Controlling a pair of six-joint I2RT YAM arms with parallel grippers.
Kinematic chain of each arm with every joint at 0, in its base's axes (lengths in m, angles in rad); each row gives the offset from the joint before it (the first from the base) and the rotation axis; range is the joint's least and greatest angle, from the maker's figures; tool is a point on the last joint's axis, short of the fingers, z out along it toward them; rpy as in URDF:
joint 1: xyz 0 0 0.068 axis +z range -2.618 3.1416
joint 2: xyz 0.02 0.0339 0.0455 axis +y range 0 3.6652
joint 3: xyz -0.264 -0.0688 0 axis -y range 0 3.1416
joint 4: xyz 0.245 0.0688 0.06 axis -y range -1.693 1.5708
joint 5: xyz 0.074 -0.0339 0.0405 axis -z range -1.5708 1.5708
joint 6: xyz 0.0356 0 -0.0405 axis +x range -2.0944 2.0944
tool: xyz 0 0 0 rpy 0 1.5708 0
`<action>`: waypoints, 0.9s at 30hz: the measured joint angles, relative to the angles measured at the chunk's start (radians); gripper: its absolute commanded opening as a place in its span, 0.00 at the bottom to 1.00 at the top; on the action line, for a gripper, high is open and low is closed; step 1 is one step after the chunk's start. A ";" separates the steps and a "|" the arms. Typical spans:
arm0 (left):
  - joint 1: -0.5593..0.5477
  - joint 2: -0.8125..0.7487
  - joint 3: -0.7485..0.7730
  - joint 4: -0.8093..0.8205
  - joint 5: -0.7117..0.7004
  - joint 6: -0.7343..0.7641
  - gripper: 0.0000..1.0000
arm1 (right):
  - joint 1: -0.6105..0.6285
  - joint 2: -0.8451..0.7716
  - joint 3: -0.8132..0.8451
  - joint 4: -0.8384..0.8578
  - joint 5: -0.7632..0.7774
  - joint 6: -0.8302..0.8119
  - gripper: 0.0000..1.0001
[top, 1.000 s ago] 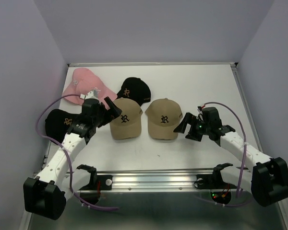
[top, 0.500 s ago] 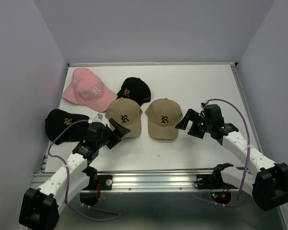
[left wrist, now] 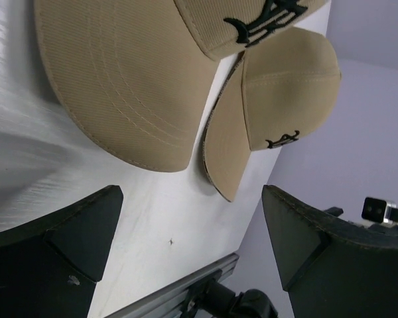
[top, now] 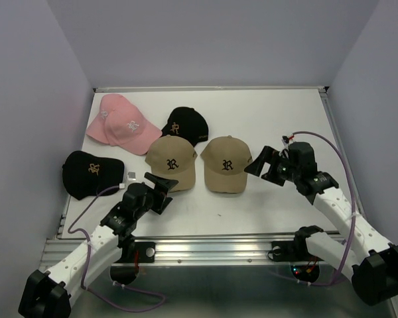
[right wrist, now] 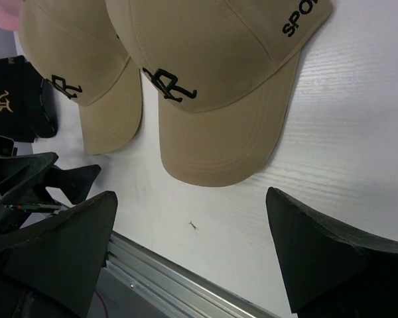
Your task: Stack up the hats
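Two pink hats (top: 119, 122) lie overlapped at the back left, one partly on the other. One black hat (top: 184, 124) lies behind the tan ones, another black hat (top: 91, 172) at the left edge. Two tan hats lie side by side mid-table: the left tan hat (top: 174, 162) (left wrist: 113, 86) (right wrist: 79, 79) and the right tan hat (top: 227, 162) (left wrist: 278, 99) (right wrist: 212, 79). My left gripper (top: 158, 189) (left wrist: 192, 252) is open and empty, just in front of the left tan hat's brim. My right gripper (top: 259, 162) (right wrist: 192, 258) is open and empty, just right of the right tan hat.
A small white tag (top: 131, 176) sits on my left wrist between the left black hat and the left tan hat. The metal rail (top: 205, 248) runs along the table's near edge. Grey walls close in the back and both sides.
My left arm has drawn back from the pink hats toward the near edge, open and empty, uncovering both pink hats. My right gripper has shifted slightly away from the near edge.
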 measured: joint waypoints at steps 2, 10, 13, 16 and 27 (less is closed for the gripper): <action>-0.009 0.015 -0.002 0.002 -0.040 -0.027 0.99 | 0.000 -0.005 0.003 -0.005 0.000 -0.006 1.00; -0.033 0.147 -0.025 0.078 -0.171 -0.163 0.96 | 0.000 -0.006 0.025 -0.038 0.000 -0.044 1.00; -0.043 0.196 -0.029 0.124 -0.210 -0.203 0.92 | 0.000 -0.001 0.041 -0.045 0.000 -0.063 1.00; -0.051 0.252 -0.025 0.169 -0.244 -0.244 0.87 | 0.000 0.013 0.060 -0.050 0.004 -0.082 1.00; -0.076 0.303 -0.025 0.190 -0.329 -0.368 0.50 | 0.000 0.052 0.074 -0.066 0.029 -0.108 1.00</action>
